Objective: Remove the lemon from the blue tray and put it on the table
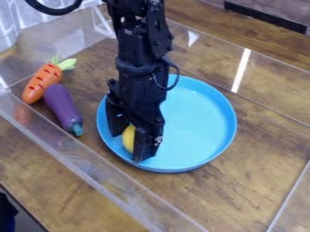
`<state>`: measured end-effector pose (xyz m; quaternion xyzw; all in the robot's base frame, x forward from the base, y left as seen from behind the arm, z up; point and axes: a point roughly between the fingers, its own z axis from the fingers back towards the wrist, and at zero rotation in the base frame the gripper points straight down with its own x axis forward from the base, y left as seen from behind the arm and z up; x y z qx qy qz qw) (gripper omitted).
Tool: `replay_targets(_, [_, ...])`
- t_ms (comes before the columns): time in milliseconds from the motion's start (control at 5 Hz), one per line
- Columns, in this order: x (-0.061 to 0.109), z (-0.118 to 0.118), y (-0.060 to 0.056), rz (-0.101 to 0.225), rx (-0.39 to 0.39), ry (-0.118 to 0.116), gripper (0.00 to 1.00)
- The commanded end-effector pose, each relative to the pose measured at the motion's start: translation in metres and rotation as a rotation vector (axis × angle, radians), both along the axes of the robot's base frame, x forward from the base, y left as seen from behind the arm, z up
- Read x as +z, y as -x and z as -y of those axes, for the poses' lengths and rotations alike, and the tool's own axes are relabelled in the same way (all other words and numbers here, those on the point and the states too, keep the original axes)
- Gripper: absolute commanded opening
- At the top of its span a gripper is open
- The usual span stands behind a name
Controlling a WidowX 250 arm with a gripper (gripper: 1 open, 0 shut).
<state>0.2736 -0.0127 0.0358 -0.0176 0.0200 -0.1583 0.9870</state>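
Brown plank desk (242, 195) nearest, glossy, with clear plastic edging along the front-left. Next back, blue tray (206, 118), round and shallow, resting flat on the desk. Inside it, by the near-left rim, lemon (130, 140), mostly masked by the black pincer (133, 138); only a yellow sliver visible between the two dark fingers (148, 145). Pincer pointing straight down, spread wide, one finger on each side of the fruit, not yet squeezed shut as far as can be judged. Contact with the yellow skin impossible to confirm. Long axis of the lemon and the way its ends point: cannot tell, too much hidden. Progress, by judgement: approach done, pincer lowered around the target; closing, lifting clear of the rim, carrying over bare desk and setting down all left. Farther left, off the tray, purple eggplant (62, 107) and orange carrot (43, 80) lying side by side.
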Motion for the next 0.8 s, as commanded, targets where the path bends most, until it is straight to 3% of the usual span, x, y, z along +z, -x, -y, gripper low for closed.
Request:
replay_targets(0, [0.008, -0.008, -0.015, 0.052, 0.012, 0.005, 1.0])
replay_targets(200, [0.003, -0.012, -0.02, 0.054, 0.01, 0.012, 0.0])
replay_targets(400, [-0.002, -0.015, -0.022, 0.053, 0.01, 0.019, 1.0])
replay_targets(600, [-0.006, -0.017, -0.024, 0.054, 0.009, 0.027, 1.0])
